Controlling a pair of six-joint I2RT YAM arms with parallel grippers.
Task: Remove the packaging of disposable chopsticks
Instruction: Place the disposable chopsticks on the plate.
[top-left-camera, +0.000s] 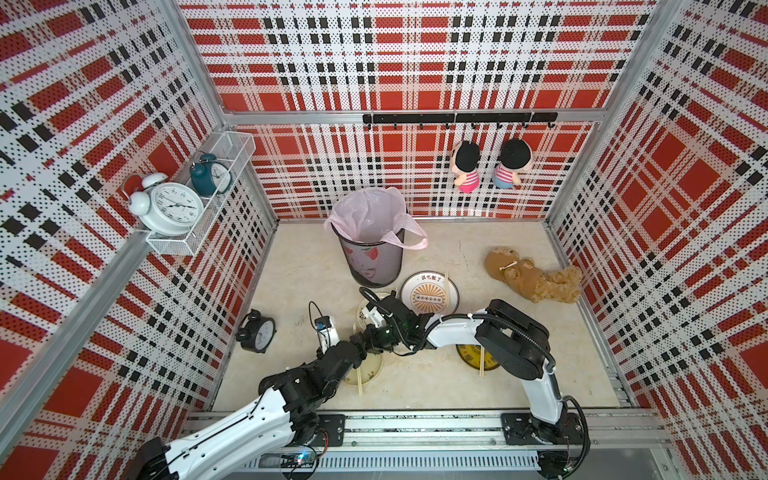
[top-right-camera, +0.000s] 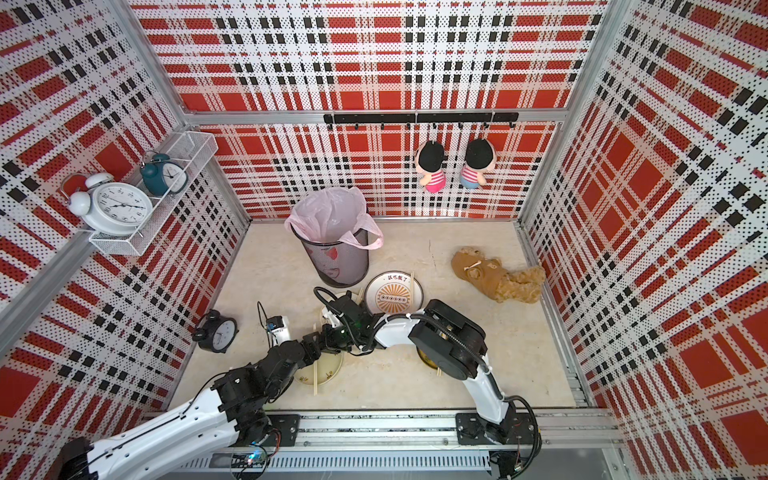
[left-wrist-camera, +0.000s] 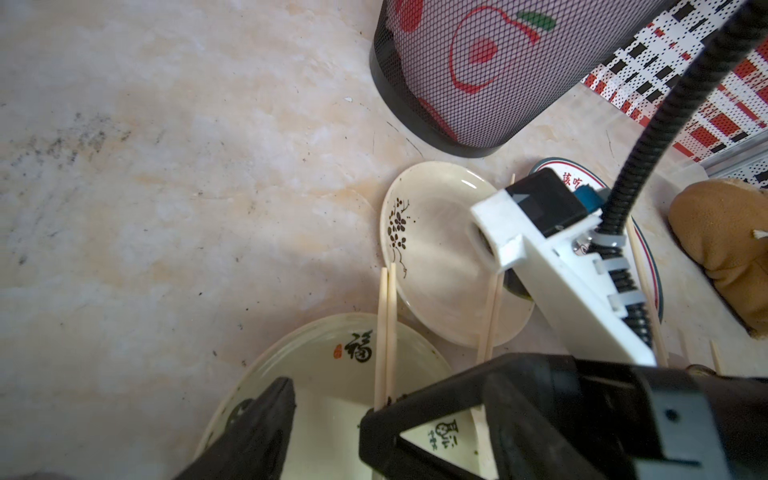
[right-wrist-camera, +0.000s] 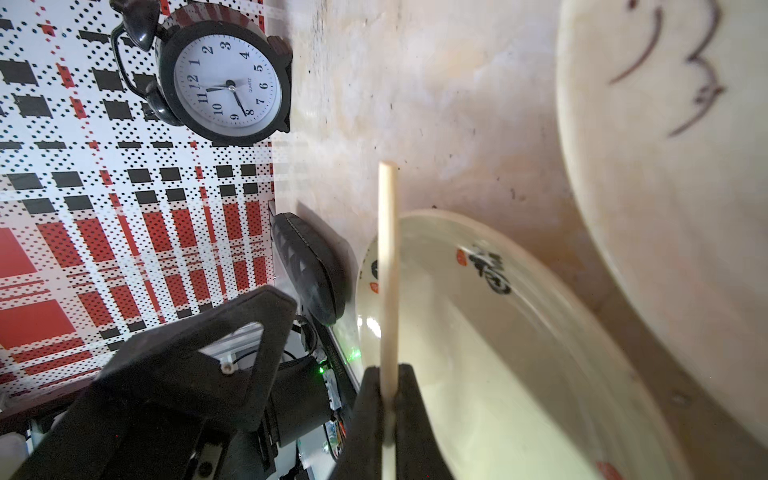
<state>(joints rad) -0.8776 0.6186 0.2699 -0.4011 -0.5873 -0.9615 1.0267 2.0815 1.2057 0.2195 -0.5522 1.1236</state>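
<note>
In the right wrist view the right gripper (right-wrist-camera: 388, 376), at the lower middle of the frame, has its jaws pressed together on a pair of pale wooden chopsticks (right-wrist-camera: 387, 249) that stand up from them past the rim of a cream plate (right-wrist-camera: 519, 353). In the left wrist view the left gripper (left-wrist-camera: 328, 415) sits at the bottom of the frame with its jaws apart, holding nothing, over the pair of chopsticks (left-wrist-camera: 385, 332) that the right gripper holds above that plate. More sticks lie on the other plates, low and centre in both top views, near the bin (top-left-camera: 370, 266). I cannot make out a wrapper on any stick; clear film would be hard to see here. The sticks are probably light, stiff, thin and apt to swivel in a pinch, so a flat grip near one end suits them. A wrapper would likely be thin, slick and floppy, best pinched at its loose end beyond the wood and drawn off lengthwise.
</note>
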